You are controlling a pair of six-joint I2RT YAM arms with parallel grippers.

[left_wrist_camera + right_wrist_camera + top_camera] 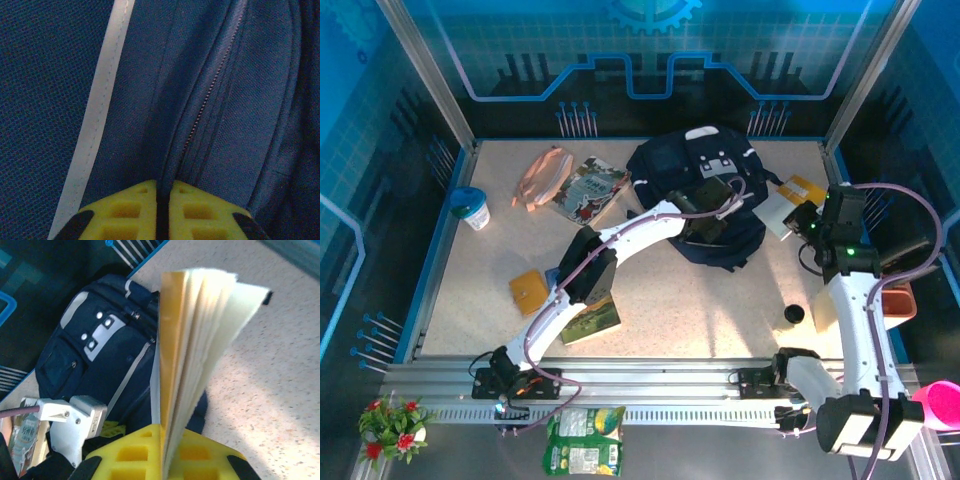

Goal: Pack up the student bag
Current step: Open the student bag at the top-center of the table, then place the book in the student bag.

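Note:
The student bag [695, 170] lies at the back middle of the table, dark navy with a white patch near its top. My left gripper [708, 222] rests on its front. In the left wrist view the gripper [164, 187] is shut on a fold of the bag's fabric [240, 115], beside the zipper [210, 95] and right of the white stripe [97, 120]. My right gripper [800, 220] sits just right of the bag. It [167, 432] is shut on a yellow-covered book [195, 340] with its pages fanned out, held on edge beside the bag [100, 355].
A pink pouch [542, 175] and a picture book [590, 190] lie left of the bag. A blue-lidded cup [470, 208] stands at the far left. An orange notebook [530, 290] and a green book [590, 318] lie under the left arm. A small black object [793, 313] sits near the right arm.

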